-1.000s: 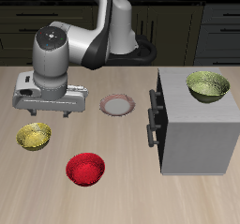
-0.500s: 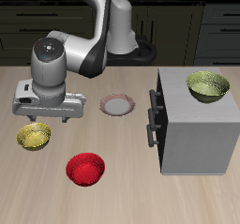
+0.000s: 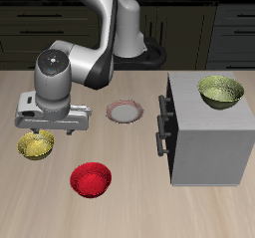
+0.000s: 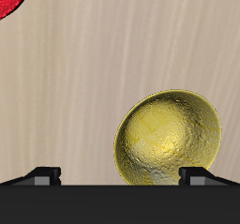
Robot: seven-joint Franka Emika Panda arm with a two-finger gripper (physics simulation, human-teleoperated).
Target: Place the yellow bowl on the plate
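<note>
Golden-yellow, shiny small bowl [image 4: 170, 138] sits on the wooden worktop [image 3: 129, 197] directly under my tool [image 3: 41, 132], whose fingers stand wide. It looks rigid, light and slick; I judge the thin rim the best hold.

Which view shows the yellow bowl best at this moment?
The wrist view: the yellow bowl fills much of it, mottled inside nearly unobstructed. In the exterior view the yellow bowl is small and partly covered by the gripper.
</note>
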